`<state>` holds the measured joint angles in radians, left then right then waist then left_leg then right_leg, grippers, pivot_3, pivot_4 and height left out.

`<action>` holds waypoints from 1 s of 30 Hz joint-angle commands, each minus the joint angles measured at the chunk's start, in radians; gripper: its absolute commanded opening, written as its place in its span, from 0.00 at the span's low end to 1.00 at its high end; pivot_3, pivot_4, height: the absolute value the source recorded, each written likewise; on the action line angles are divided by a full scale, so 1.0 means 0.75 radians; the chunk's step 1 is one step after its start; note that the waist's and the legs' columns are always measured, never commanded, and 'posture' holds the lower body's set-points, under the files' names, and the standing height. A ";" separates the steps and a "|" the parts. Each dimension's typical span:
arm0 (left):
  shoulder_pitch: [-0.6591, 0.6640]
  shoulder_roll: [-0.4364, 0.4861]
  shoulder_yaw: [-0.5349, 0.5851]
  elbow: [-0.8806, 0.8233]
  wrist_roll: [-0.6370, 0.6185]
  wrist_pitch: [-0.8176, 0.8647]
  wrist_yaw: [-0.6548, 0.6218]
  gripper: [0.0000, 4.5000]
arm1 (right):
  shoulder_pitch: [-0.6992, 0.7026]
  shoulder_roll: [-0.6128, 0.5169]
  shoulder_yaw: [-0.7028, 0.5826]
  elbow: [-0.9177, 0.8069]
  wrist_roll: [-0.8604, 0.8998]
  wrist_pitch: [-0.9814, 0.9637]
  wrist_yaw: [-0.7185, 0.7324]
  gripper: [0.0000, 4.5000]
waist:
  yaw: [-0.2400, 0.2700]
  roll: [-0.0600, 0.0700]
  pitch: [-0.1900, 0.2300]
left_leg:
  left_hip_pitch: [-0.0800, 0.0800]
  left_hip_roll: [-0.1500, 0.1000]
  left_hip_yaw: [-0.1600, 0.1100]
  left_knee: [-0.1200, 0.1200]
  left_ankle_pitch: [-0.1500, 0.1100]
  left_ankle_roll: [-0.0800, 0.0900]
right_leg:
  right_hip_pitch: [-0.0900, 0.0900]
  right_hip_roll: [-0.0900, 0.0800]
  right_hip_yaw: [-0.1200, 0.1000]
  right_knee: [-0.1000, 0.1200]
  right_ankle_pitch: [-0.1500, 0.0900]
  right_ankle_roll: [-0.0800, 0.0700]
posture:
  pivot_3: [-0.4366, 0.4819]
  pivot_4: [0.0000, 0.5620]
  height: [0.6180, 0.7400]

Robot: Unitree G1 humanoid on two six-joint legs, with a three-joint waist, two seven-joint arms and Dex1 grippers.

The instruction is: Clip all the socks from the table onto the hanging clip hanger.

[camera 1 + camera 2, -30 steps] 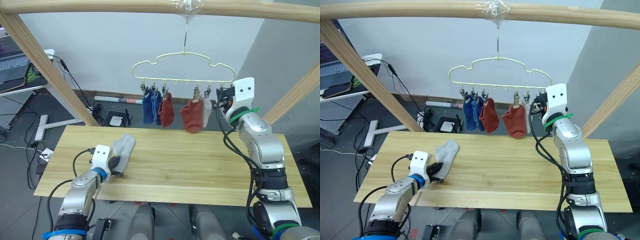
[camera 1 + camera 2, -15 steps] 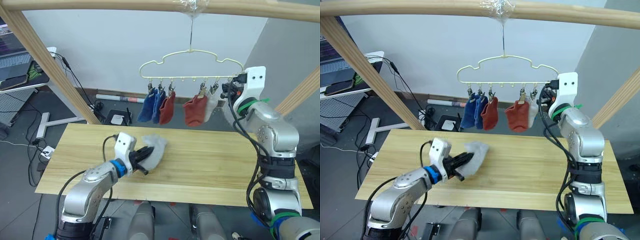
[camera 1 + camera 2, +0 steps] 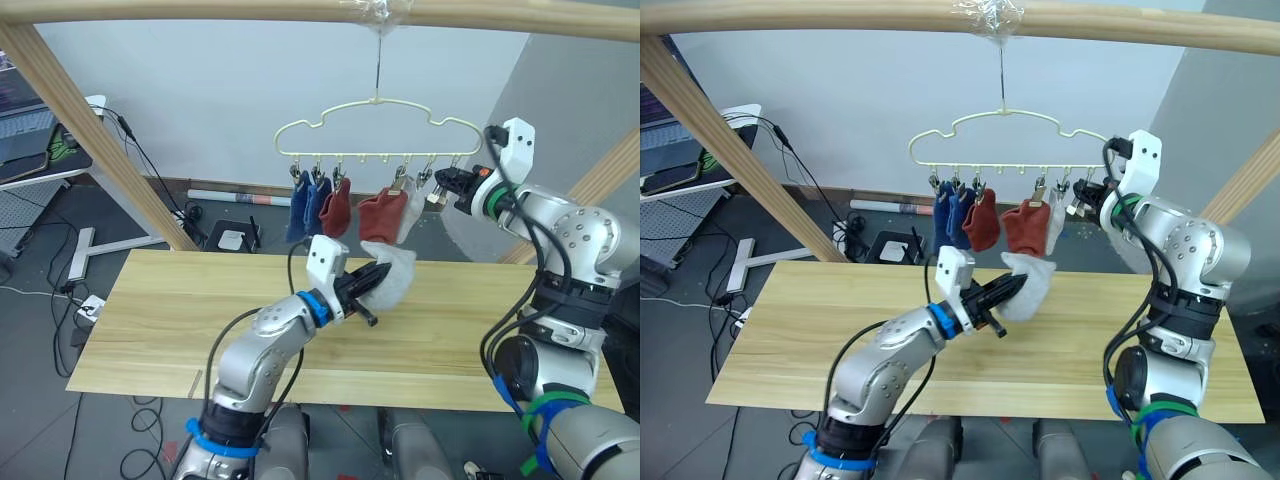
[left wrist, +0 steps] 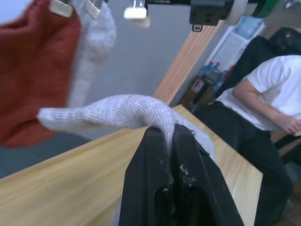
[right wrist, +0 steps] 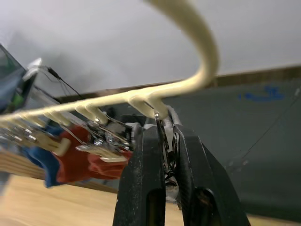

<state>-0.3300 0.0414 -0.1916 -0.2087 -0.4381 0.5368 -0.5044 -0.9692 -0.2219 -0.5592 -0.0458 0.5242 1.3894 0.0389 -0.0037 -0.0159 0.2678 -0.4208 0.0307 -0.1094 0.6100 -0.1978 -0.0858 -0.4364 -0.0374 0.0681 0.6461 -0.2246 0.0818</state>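
The last grey sock [image 3: 392,272] is held clear of the table [image 3: 150,330], above its far edge, pinched around its middle by the closed left gripper [image 3: 374,278]. The sock is folded and droops over the fingers, one end just below the hung socks [image 3: 345,210]. The empty end clip [image 3: 436,192] lies up and to the right of the sock. The right gripper [image 3: 448,188] is closed on that clip, squeezing it. The next move likely lowers the sock back onto the table, to let go and grip it anew.

2 blue socks [image 3: 304,205], 2 red [image 3: 378,218], 2 grey [image 3: 392,277], 1 hanger [image 3: 378,125].
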 commanded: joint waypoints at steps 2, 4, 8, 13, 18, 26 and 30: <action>-0.033 0.005 0.012 -0.029 -0.045 -0.004 -0.046 0.01 | -0.035 -0.011 -0.089 -0.044 0.007 0.099 -0.061 0.01 | -0.011 0.000 0.000 | 0.000 0.000 0.000 0.000 0.000 0.000 | 0.000 0.000 0.000 0.000 0.001 0.001 | 0.47 0.48 1.00; 0.005 0.122 -0.024 -0.036 -0.026 0.061 -0.111 0.01 | -0.026 -0.035 -0.078 -0.054 0.002 0.118 -0.056 0.01 | -0.020 0.000 0.000 | 0.000 0.000 0.000 -0.001 0.000 0.000 | 0.000 0.000 0.000 0.000 0.001 0.001 | 0.46 0.49 1.00; 0.094 0.506 -0.260 -0.028 0.135 0.181 -0.297 0.01 | -0.005 -0.032 -0.077 -0.083 0.002 0.141 -0.051 0.01 | -0.043 0.000 0.000 | 0.000 0.000 -0.001 -0.003 0.000 0.000 | -0.001 0.000 -0.001 0.001 0.000 0.001 | 0.45 0.49 1.00; 0.136 0.631 -0.212 0.095 0.188 0.163 -0.301 0.01 | 0.036 -0.019 -0.052 -0.116 0.001 0.138 -0.038 0.01 | -0.032 0.000 0.001 | -0.004 -0.001 -0.002 0.000 0.000 0.000 | -0.002 -0.001 -0.001 -0.001 -0.006 -0.004 | 0.44 0.51 1.00; 0.086 0.703 -0.234 0.229 0.289 0.022 -0.375 0.15 | 0.083 -0.005 -0.028 -0.141 0.004 0.126 -0.028 0.01 | -0.036 0.000 0.001 | -0.005 0.000 -0.002 0.000 0.001 0.001 | -0.002 0.000 -0.001 0.001 -0.006 -0.004 | 0.44 0.51 1.00; 0.068 0.772 -0.233 0.203 0.410 -0.025 -0.410 0.70 | 0.102 0.000 -0.019 -0.154 0.003 0.115 -0.018 0.01 | -0.035 0.000 0.001 | -0.007 0.000 -0.003 -0.002 0.001 0.001 | -0.003 -0.001 -0.003 -0.001 -0.005 -0.003 | 0.48 0.49 1.00; 0.102 0.777 -0.200 0.070 0.417 -0.042 -0.392 0.97 | 0.113 0.001 -0.011 -0.155 0.002 0.095 -0.012 0.01 | -0.033 0.000 0.001 | -0.007 0.000 -0.003 -0.002 0.001 0.001 | -0.003 -0.001 -0.003 0.000 -0.006 -0.003 | 0.49 0.46 1.00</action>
<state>-0.2642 0.6329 -0.3539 -0.0718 -0.1159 0.5208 -0.7971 -0.9124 -0.2104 -0.5505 -0.1539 0.5396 1.4623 0.0422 -0.0286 -0.0160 0.2685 -0.4260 0.0302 -0.1115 0.6088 -0.1973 -0.0848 -0.4383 -0.0383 0.0659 0.6454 -0.2287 0.0792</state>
